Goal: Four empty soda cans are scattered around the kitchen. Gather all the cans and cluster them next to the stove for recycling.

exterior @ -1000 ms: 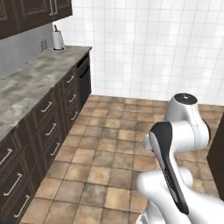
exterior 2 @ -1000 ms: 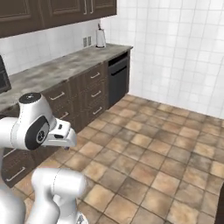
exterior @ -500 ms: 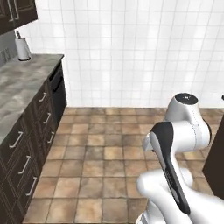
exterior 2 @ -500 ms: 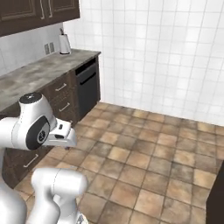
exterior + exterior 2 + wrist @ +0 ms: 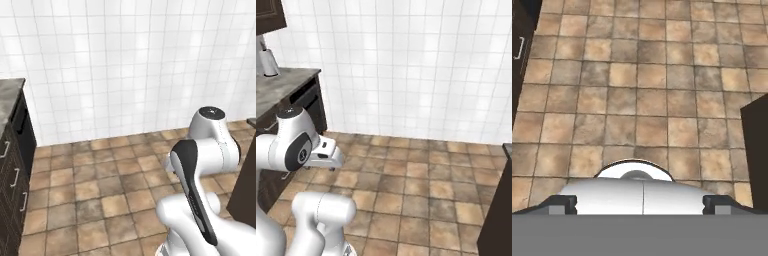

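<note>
The gripper (image 5: 640,204) is standing wide open and holding nothing. Its two dark fingertips (image 5: 562,203) are sitting far apart at the bottom of the hand view, with bare brown floor tiles (image 5: 652,95) lying ahead of them.

The whole picture is shifting from the earlier frames, so it is the base and its cameras that are turning, not the furniture. The arm is keeping the same folded pose in both base views.

The grey marbled counter (image 5: 286,87) of the kitchen, which was stretching far across both base views a second ago, is now sliding off to the gripper's left. In the left base view a corner of it (image 5: 10,92) is showing above the dark drawer fronts (image 5: 11,175). The white roll (image 5: 268,62) is standing on the counter at the far left of the right base view, well apart from the gripper. The white tiled wall (image 5: 130,70) is now spreading across the background, beyond the floor in front of the gripper.

A dark cabinet (image 5: 757,150) is coming in on the gripper's right, near the fingertips in the hand view, and another dark cabinet front with a silver handle (image 5: 519,47) is lying far ahead to the left.
</note>
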Robot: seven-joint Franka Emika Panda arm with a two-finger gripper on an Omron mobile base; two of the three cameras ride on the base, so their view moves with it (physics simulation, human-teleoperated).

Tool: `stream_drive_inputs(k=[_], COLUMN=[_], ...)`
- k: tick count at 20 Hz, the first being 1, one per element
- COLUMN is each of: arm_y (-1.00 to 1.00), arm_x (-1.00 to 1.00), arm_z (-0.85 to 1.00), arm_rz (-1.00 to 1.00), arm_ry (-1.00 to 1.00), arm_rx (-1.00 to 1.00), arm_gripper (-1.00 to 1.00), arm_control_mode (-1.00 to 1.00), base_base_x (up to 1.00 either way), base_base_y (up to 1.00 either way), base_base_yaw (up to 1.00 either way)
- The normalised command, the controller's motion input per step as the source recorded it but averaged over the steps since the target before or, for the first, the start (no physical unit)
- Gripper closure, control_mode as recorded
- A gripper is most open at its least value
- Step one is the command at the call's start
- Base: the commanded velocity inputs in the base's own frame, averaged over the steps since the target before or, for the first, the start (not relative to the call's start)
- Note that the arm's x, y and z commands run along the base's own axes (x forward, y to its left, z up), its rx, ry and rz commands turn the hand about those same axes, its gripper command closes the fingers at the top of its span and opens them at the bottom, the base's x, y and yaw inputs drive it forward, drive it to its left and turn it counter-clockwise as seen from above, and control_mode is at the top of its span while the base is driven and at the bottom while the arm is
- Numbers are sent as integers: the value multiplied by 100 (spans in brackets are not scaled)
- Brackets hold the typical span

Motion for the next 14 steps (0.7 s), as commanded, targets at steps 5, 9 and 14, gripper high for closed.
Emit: stream_drive_inputs(k=[5, 9, 14], arm_y=[0, 0, 0], arm_x=[0, 0, 0], arm_z=[0, 0, 0], arm_rz=[0, 0, 0], arm_ry=[0, 0, 0], arm_rx=[0, 0, 0], arm_gripper=[-100, -100, -100], arm_control_mode=[100, 100, 100], base_base_x=[100, 100, 100], base_base_y=[58, 42, 38], base_base_yaw=[-62, -63, -66])
